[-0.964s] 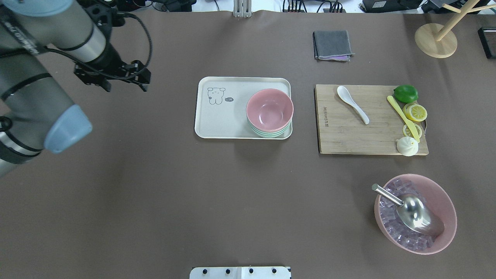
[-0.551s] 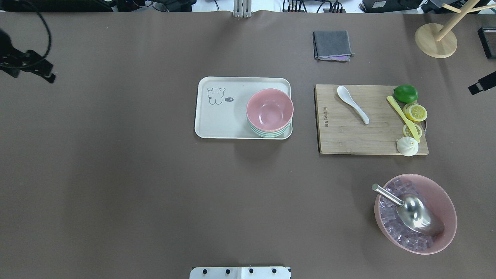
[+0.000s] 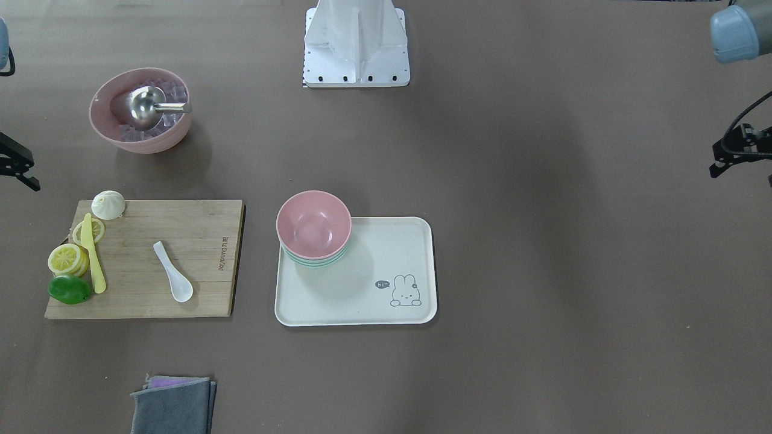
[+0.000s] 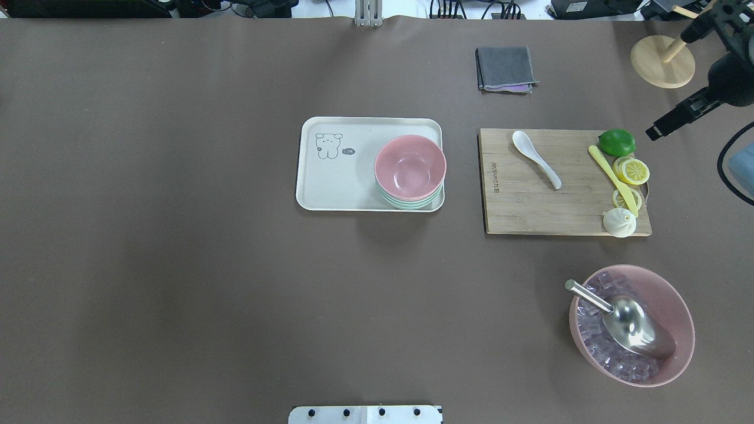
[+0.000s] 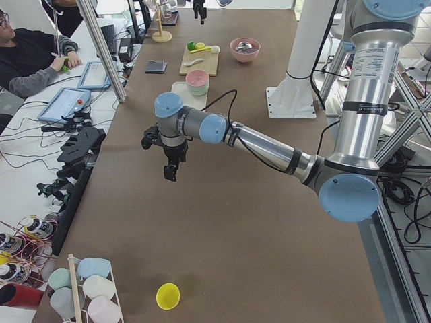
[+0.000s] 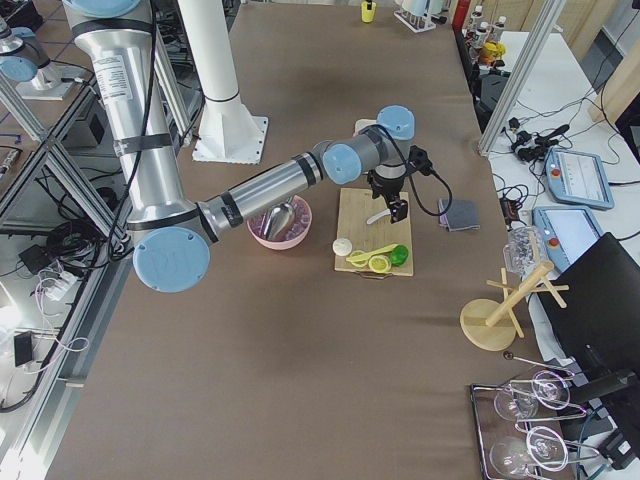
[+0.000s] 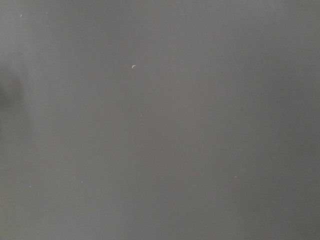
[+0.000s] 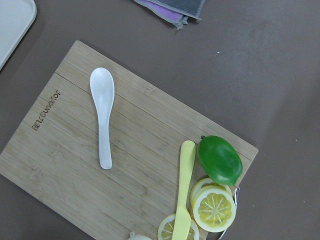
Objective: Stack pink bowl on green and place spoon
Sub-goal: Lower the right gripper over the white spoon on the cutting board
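Observation:
The small pink bowl [image 4: 410,168] sits nested on top of the green bowls [image 4: 406,204], at the right end of the white tray [image 4: 336,176]. The white spoon [image 4: 536,159] lies on the wooden cutting board [image 4: 530,206], scoop toward the far left corner; the right wrist view looks straight down on the spoon [image 8: 102,115]. My right gripper [image 4: 668,82] hangs high past the board's far right corner, fingers spread open and empty. My left gripper [image 3: 743,163] is open and empty at the table's left side, far from the tray.
A lime [image 4: 617,142], lemon slices [image 4: 631,171], a yellow knife [image 4: 612,179] and a white bun [image 4: 619,222] line the board's right edge. A larger pink bowl [image 4: 677,294] holds ice cubes and a steel scoop [image 4: 633,327]. A grey cloth [image 4: 505,69] and a wooden stand [image 4: 654,47] are farther back.
My left arm has pulled back to the left and left the overhead view. My right arm has come farther in from the right edge toward the board. Bowls and spoon have not moved.

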